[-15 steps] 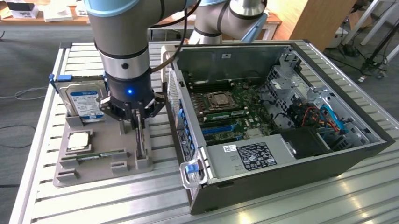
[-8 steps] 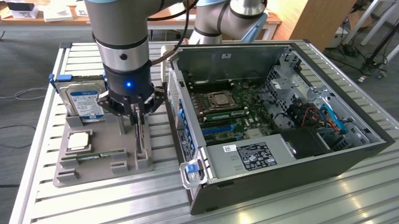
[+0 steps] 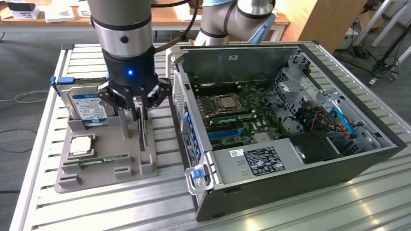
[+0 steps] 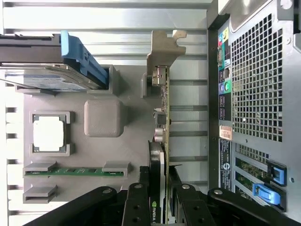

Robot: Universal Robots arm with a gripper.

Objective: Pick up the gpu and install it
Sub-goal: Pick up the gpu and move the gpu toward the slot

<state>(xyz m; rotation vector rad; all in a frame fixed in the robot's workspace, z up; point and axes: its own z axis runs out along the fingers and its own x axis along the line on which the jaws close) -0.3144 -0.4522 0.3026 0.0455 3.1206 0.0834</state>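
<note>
The gripper (image 3: 140, 111) is half closed, with its fingers (image 4: 137, 203) pressed against both faces of the gpu (image 3: 142, 134). The gpu hangs on edge directly beneath it above the tray (image 3: 119, 144), between the drive (image 3: 90, 107) and the case (image 3: 308, 178).

A robotics lab — the open computer case (image 3: 301, 185) stands on an aluminium profile table (image 3: 115, 207), wooden desks (image 3: 163, 18) behind it.
</note>
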